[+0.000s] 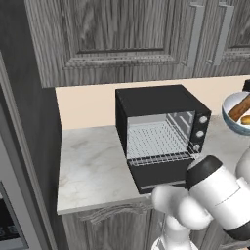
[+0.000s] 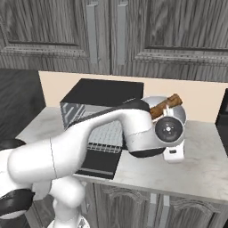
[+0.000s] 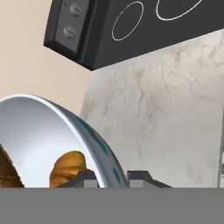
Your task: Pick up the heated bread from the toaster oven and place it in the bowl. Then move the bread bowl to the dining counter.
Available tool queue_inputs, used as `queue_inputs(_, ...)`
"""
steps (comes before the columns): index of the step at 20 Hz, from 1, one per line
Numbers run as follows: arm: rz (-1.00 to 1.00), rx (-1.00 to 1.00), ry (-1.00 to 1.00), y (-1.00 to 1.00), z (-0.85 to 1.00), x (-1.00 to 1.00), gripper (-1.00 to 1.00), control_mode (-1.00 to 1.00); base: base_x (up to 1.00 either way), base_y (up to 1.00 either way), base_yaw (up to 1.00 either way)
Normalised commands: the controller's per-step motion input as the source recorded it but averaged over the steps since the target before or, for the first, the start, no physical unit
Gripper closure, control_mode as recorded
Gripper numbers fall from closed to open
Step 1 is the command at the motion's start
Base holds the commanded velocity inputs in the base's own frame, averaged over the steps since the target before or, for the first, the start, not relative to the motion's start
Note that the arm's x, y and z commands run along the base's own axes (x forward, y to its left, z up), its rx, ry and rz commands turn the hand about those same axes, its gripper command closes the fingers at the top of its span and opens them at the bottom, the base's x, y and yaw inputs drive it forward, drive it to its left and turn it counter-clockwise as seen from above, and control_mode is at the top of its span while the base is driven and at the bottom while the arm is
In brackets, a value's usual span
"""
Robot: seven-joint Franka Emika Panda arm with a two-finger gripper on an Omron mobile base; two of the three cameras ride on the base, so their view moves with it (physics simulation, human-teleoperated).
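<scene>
Straddling the rim of the bowl (image 3: 94, 144), my gripper (image 3: 111, 177) shows two dark fingertips at the bottom of the hand view, one on each side of the wall; they stand a little apart, and they hold the rim between them. Just inside it, close by the left tip, lies the heated bread (image 3: 68, 168), golden-orange and resting low against the white interior. A long brown loaf (image 1: 239, 107) leans in the same bowl, its end poking over the edge. Left of the bowl sits the toaster oven (image 1: 161, 129) with its door dropped open and its wire rack (image 1: 154, 141) bare. Only the oven stands on the marble counter (image 1: 90, 168); the bowl is held up off it in my gripper.
</scene>
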Motion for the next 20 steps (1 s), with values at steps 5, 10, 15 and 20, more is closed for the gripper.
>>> queue_inputs(5, 0.0, 0.1, 0.12, 1.0, 0.72, -0.03, 1.0, -1.0, 0.0, 0.0, 0.0)
queue_inputs(10, 0.05, 0.16, 0.05, 0.49, 0.05, 0.01, 1.0, -1.0, 0.0, 0.0, 0.0)
queue_inputs(15, 0.04, 0.01, 0.0, 0.06, -0.01, -0.23, 1.0, -1.0, 0.0, 0.0, 0.0)
queue_inputs(20, 0.0, 0.0, 0.0, 0.0, 0.0, 0.0, 1.0, 1.0, -0.98, 0.01, 0.47)
